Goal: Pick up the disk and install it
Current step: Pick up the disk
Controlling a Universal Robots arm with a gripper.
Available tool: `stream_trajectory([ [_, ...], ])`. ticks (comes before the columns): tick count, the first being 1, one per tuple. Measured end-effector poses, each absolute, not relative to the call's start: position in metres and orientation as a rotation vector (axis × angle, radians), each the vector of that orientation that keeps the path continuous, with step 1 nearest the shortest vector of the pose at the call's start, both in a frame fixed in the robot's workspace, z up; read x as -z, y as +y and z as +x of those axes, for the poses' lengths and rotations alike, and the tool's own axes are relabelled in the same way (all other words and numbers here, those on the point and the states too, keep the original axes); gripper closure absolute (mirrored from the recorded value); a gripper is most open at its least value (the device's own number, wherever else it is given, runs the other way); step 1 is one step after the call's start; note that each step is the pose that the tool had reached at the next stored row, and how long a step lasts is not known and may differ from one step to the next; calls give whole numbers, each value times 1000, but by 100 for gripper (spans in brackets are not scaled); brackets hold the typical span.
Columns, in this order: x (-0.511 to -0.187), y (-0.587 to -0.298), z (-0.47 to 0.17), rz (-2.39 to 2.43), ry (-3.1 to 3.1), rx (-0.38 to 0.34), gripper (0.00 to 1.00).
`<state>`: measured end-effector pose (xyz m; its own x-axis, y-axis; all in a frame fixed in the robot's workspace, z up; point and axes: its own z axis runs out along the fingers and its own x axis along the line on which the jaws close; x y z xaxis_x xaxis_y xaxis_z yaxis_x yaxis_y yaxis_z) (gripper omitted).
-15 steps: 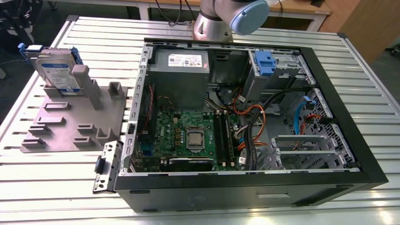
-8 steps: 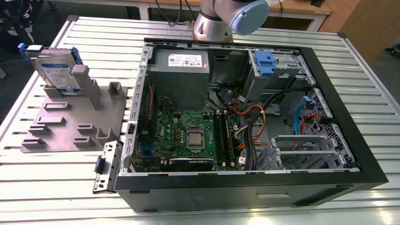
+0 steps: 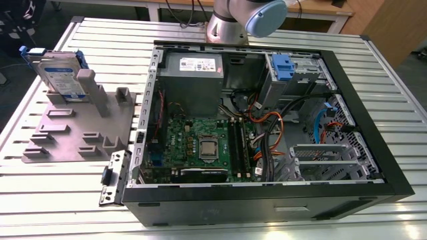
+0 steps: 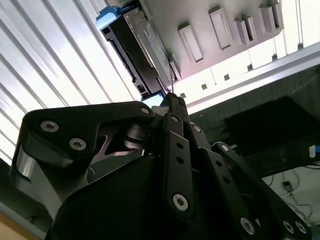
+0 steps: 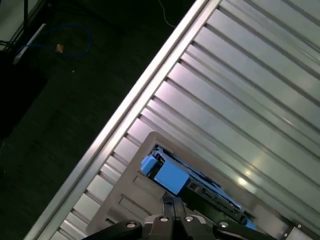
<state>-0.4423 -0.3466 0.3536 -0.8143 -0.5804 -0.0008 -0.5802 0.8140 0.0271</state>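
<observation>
Claw (image 4: 170,98) closed on nothing, disk (image 4: 134,47) just beyond on grey plate (image 4: 165,12), exterior view shows open computer case (image 3: 267,205).

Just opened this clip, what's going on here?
The gripper is aimed at the disk but is clear of it, with its jaws shut and holding nothing. The disk stands propped among the upright pegs of the grey plate. The plate is at the exterior view's left of the open computer case, on the slatted metal table. The disk has not yet been picked up or installed.
</observation>
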Motion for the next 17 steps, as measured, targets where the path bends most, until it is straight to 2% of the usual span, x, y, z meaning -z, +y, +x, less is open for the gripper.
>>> stream_trajectory([
  [17,-353,-347,-442,1257,-2868,39,89],
])
